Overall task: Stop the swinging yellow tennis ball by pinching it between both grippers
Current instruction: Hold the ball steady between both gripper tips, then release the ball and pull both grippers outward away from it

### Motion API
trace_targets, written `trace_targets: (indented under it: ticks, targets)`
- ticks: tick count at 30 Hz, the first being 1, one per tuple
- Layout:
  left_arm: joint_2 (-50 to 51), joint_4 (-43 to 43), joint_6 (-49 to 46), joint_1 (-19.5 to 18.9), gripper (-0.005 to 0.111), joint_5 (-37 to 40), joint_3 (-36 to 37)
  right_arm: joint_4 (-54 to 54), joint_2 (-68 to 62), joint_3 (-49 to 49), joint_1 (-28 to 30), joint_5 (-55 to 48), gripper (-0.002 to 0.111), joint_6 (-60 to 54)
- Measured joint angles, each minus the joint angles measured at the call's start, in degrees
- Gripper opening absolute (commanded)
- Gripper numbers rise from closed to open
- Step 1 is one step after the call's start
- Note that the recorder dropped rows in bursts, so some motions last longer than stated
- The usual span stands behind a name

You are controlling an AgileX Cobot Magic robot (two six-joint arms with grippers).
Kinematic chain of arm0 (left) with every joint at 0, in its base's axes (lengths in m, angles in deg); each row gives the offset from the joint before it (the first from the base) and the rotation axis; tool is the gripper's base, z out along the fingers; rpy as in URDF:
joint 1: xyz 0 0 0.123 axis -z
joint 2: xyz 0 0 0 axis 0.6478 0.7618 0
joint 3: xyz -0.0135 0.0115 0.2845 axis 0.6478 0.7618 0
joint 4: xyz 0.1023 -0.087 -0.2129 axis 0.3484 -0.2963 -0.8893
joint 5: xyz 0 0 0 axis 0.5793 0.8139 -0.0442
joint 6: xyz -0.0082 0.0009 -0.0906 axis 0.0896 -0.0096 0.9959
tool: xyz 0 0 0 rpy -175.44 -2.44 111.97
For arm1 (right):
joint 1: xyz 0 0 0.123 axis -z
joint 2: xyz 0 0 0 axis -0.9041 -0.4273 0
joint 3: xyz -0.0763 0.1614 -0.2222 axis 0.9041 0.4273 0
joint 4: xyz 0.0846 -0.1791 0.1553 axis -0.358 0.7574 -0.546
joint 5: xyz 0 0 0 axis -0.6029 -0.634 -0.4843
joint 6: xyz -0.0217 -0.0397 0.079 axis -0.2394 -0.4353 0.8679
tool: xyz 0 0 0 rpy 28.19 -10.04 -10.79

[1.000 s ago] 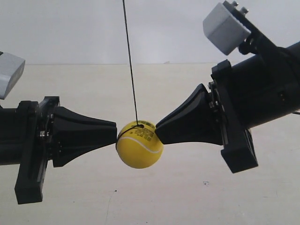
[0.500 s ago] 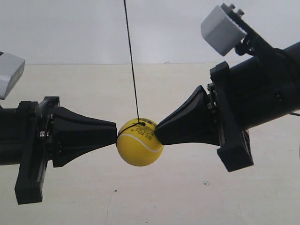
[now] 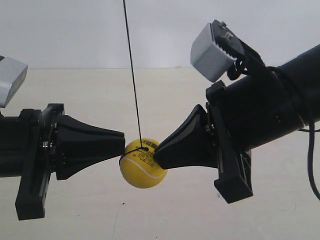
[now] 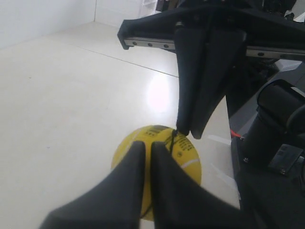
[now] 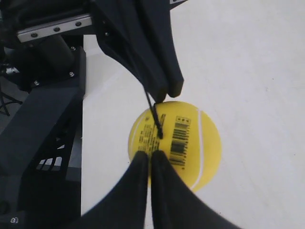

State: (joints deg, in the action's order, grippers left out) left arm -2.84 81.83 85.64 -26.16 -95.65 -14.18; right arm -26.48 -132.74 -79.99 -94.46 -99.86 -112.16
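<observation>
The yellow tennis ball [image 3: 142,172] hangs on a thin black string [image 3: 132,75], squeezed between two black wedge grippers. The gripper of the arm at the exterior view's left [image 3: 122,142] lies level, its blunt tip against the ball's upper left. The gripper of the arm at the exterior view's right [image 3: 156,155] slants down onto the ball's upper right, by the string knot. In the left wrist view my left gripper [image 4: 147,144] is shut, its tips on the ball [image 4: 188,155]. My right gripper [image 5: 149,153], also shut, rests beside the barcode label on the ball [image 5: 202,143].
A pale floor [image 3: 165,100] spreads below and a white wall [image 3: 75,30] stands behind. Light grey boxes [image 3: 215,47] [image 3: 10,77] sit atop both arms. Black robot base parts fill one side of each wrist view [image 4: 271,157] [image 5: 38,143].
The arm at the exterior view's right has pushed leftward and lower, nudging the ball slightly left and down. The string now leans. The other arm has stayed still.
</observation>
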Motion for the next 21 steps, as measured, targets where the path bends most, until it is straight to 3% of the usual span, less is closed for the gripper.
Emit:
trace_targets:
  ticks: [21]
  targets:
    - [-1.61,0.0,0.0,0.0,0.005,-0.22,0.0,3.01,5.56,0.0,-0.09,3.14,0.0,0.32]
